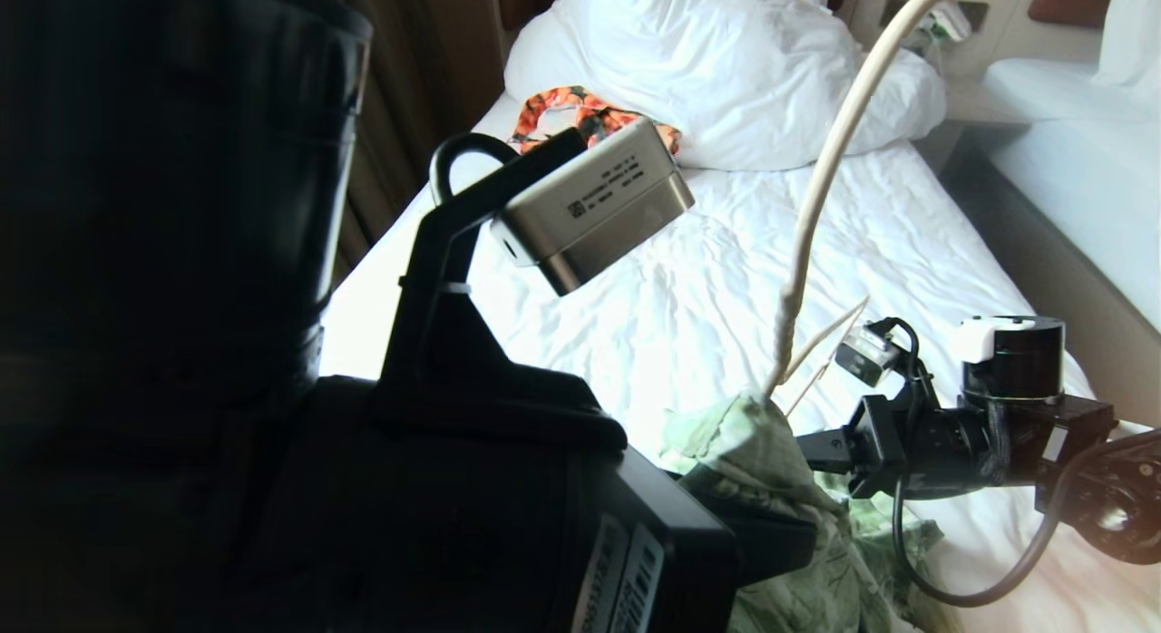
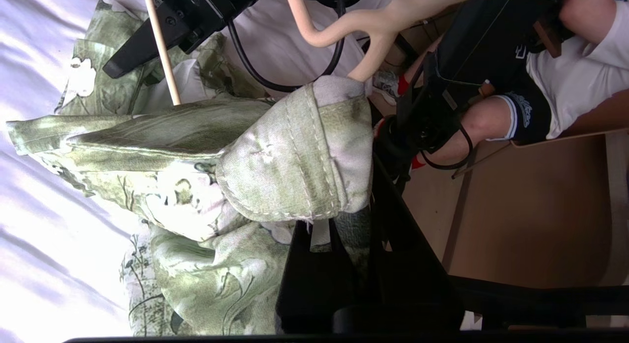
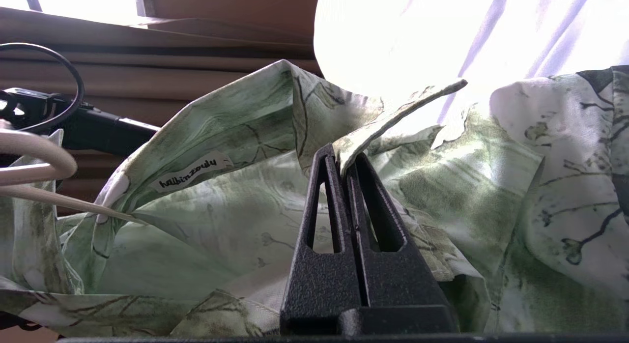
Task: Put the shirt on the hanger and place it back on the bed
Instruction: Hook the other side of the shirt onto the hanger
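Green printed cloth of the shirt (image 1: pixel 771 488) is gathered in a heap at the near edge of the bed (image 1: pixel 689 279), and the cream hanger (image 1: pixel 821 189) stands up out of it, its hook rising toward the far pillows.

The hanger is partly inside the garment: the neck of the hook comes out through the folded collar, and one thin arm of the frame runs under the cloth beside the neck label. So the first part of the task seems half done, in my judgement. The shirt is not yet spread over both shoulders of the frame, and it hangs bunched and crumpled.

The left gripper (image 2: pixel 319 235) has its jaws pressed together on the shirt at the collar, just under the place where the hook comes out. The right gripper (image 3: pixel 346 161), low on the right of the bed, has its jaws pinching a front edge of the shirt.

What is left, I think: to pull the cloth over the second shoulder, to straighten it, and then to lay shirt and hanger flat on the white sheet.
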You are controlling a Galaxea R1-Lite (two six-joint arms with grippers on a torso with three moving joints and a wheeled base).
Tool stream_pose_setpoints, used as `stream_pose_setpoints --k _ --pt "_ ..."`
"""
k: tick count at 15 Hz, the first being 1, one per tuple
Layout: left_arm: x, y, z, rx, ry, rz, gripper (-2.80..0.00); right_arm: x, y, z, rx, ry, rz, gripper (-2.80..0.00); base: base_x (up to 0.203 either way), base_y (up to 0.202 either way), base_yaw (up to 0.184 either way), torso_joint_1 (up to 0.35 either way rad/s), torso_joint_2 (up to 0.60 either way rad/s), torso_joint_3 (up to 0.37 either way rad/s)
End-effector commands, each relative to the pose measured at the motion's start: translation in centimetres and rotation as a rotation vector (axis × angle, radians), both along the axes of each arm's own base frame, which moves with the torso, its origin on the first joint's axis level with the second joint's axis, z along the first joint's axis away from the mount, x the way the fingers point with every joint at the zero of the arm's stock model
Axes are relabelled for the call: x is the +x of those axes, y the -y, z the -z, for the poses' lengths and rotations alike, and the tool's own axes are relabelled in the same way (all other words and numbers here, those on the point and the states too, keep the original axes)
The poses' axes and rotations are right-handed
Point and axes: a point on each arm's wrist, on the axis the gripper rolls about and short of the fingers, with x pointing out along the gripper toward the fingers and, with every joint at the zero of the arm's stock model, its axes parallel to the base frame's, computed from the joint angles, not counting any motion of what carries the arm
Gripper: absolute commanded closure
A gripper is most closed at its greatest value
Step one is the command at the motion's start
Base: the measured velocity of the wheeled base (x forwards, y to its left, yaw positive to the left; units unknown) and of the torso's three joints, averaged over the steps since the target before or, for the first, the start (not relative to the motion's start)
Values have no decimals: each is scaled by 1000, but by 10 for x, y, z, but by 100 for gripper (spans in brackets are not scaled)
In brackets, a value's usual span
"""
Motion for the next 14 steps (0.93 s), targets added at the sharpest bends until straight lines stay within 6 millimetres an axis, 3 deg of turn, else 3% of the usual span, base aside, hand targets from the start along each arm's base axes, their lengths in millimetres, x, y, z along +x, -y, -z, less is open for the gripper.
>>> stream_pose_setpoints --k 1,7,14 --pt "-1 2 2 7 -4 4 0 -1 2 -5 7 17 4 0 0 0 0 0 0 0" --pt "0 5 17 50 -39 0 0 2 32 -19 23 25 112 0 0 0 0 0 0 0" --pt "-7 5 30 79 -124 -34 0 9 38 -23 33 17 144 0 0 0 0 0 0 0"
